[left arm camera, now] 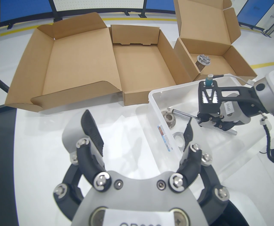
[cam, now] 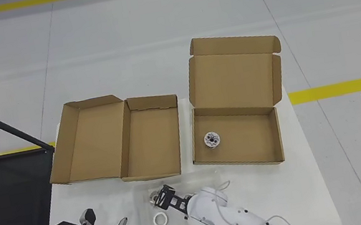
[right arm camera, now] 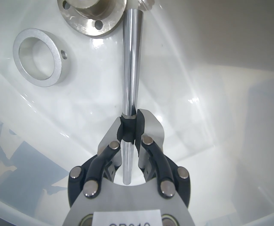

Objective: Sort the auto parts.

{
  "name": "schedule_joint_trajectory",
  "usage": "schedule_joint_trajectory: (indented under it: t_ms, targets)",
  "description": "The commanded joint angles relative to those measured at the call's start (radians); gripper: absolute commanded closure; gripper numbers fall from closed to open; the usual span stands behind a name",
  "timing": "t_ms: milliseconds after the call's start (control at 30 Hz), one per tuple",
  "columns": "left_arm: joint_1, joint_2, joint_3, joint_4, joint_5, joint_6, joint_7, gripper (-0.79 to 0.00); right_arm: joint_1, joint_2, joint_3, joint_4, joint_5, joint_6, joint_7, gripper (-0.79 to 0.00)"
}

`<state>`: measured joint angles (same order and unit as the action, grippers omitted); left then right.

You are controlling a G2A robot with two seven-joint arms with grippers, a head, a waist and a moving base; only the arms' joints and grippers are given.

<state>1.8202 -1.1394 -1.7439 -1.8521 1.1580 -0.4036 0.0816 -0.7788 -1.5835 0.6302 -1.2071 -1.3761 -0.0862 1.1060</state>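
White desk (cam: 307,192), pale floor with yellow lines behind. Landmark is the clear bin (left arm camera: 153,102).

Progress is early, by my read:
- Done: one toothed part (cam: 212,139) sits in the lidded box (cam: 251,140), just past the bin's far wall.
- Flat-open box (cam: 153,143), also past the far wall and beside the lidded one, has nothing in it.
- Three parts in the bin: steel rod (right arm camera: 130,64), flanged hub (right arm camera: 90,12), ring collar (right arm camera: 40,62).

Right pincer (right arm camera: 129,126) is inside the bin, clamped on the rod near its middle. Rod's far end is beside the hub; can't tell if it's off the bin floor.
Left pincer (left arm camera: 138,119) is spread wide, holds nothing, just outside the bin's stickered wall.

Labels: sticker on the bin wall, white tags on both pincer bodies. Sticker print is too small to read.
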Motion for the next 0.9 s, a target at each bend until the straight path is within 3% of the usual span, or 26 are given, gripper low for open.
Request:
schedule_joint_trajectory:
  t_ms: [0,200,467,633,867]
  targets:
    - [0.000,0.000,0.000,0.000,0.000,0.000,0.000,-0.785,-0.003,-0.001,0.003,-0.013,-0.007,-0.001,0.000,0.000]
    - [0.000,0.000,0.000,0.000,0.000,0.000,0.000,-0.785,-0.062,0.017,0.025,-0.171,-0.073,-0.018,0.026,0.000]
    - [0.000,0.000,0.000,0.000,0.000,0.000,0.000,-0.785,-0.222,0.067,0.079,-0.576,-0.293,-0.039,0.161,0.000]
    - [0.000,0.000,0.000,0.000,0.000,0.000,0.000,-0.785,-0.311,0.091,0.102,-0.796,-0.466,-0.077,0.170,0.000]
    - [0.000,0.000,0.000,0.000,0.000,0.000,0.000,-0.785,-0.337,0.110,0.139,-0.859,-0.750,-0.149,0.135,0.000]
